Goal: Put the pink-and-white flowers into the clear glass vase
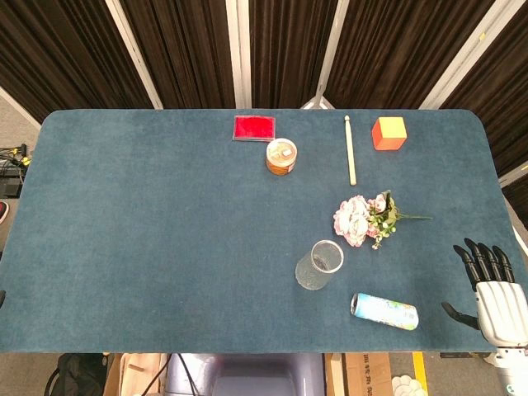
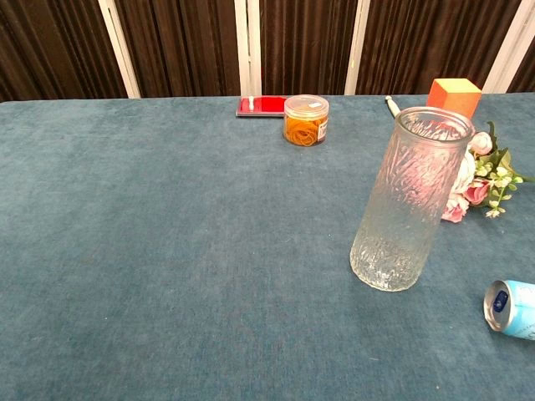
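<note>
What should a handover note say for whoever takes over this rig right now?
Right hand: at the table's right edge, fingers extended and apart, holding nothing.
Left hand: not in view.
Flowers: lying on the cloth right of centre, stem pointing right, untouched.
Vase: upright and empty, just in front and to the left of the flowers, apart from them.
Can: on its side between the vase and the right hand; likely in the way of a low reach.
Done: nothing yet.
Left: grasp the flowers, lift them, lower the stem into the vase, let go.
</note>
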You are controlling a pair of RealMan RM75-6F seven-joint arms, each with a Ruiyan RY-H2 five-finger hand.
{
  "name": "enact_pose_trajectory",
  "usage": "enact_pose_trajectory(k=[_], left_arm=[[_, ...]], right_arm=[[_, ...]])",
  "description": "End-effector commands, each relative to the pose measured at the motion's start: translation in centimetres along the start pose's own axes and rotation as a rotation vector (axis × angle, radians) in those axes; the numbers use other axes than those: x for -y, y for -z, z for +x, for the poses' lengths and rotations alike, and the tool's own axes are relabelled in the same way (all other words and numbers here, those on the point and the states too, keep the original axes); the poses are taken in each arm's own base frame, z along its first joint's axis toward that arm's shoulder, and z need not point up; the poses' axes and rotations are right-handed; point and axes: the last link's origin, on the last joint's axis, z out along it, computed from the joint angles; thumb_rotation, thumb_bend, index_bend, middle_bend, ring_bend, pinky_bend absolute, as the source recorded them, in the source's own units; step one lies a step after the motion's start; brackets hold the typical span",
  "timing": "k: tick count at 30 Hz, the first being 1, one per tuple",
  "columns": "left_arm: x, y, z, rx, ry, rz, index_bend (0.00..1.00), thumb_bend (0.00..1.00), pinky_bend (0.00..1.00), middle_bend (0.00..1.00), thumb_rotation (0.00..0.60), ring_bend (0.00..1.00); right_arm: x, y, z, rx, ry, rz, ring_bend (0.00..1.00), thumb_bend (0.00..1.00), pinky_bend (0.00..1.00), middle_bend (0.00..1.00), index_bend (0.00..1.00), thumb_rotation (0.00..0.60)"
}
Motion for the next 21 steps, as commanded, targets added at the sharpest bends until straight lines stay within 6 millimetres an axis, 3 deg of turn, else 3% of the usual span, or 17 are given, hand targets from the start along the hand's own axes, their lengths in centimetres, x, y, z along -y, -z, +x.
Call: enact_pose_trajectory(k=[1, 21], left_arm=[[-0.04, 0.05, -0.01, 0.001, -0.002, -0.001, 0.14, 0.35, 0.11, 0.0, 0.6, 0.0], [0.06, 0.32, 0.16, -0.016, -0.012, 0.018, 0.14, 0.35, 0.11, 0.0, 0.6, 0.0]], right_arm=[[0.03, 0.01, 0.0, 0.0, 0.0, 0.001, 0.06, 0.05, 0.0, 0.08, 0.14, 0.6], [-0.19, -0.63, -0.46, 0.017, -0.038, 0.006, 0.06, 0.05, 0.0, 0.08, 0.14, 0.6]])
